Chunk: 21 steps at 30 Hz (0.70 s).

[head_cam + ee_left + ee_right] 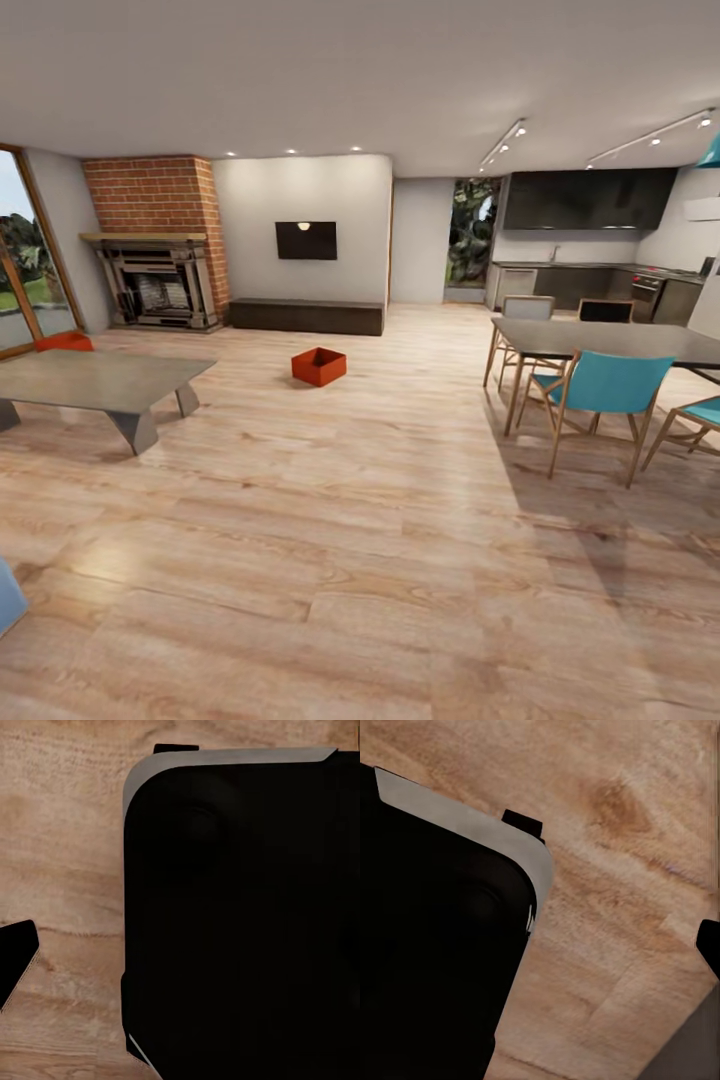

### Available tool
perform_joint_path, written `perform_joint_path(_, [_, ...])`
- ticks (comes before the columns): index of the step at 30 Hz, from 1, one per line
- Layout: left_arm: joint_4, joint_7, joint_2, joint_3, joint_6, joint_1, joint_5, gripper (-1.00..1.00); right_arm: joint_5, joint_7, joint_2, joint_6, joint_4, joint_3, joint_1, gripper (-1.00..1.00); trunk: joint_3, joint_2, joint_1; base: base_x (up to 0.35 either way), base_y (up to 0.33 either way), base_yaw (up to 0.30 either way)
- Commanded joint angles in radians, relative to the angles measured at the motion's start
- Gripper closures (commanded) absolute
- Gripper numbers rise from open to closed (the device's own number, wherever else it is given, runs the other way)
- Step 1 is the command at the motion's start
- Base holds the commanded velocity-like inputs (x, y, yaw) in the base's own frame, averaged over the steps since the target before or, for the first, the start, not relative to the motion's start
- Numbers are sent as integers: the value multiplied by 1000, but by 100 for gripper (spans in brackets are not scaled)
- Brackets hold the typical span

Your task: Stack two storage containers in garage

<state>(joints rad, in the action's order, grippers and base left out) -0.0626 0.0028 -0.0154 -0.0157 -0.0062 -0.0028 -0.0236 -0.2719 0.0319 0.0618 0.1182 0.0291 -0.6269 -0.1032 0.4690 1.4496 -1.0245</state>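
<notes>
— Where were the containers?
— One orange-red container (319,366) sat on the living room's wood floor (380,560); another (64,342) peeked from behind the coffee table (95,382).
— The tools?
— Couldn't tell their state.

one storage container (319,366) is sitting on the plank floor (360,560) mid-frame, before the low cabinet (306,316). the second container (64,342) is lying at left behind the coffee table (95,382). the dining table (610,342) is standing at right.
</notes>
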Motion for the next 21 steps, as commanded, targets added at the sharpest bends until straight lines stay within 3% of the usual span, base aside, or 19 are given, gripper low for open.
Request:
perform_joint_path(1, [0, 0, 0, -1, -1, 0, -2, -100, -10, 3, 0, 6, 3, -8, -1, -100, 1, 0, -1, 322, 0, 0])
perform_joint_path(21, [0, 0, 0, -1, 0, 0, -2, -100, -10, 3, 0, 6, 3, -8, -1, -100, 1, 0, -1, 322, 0, 0])
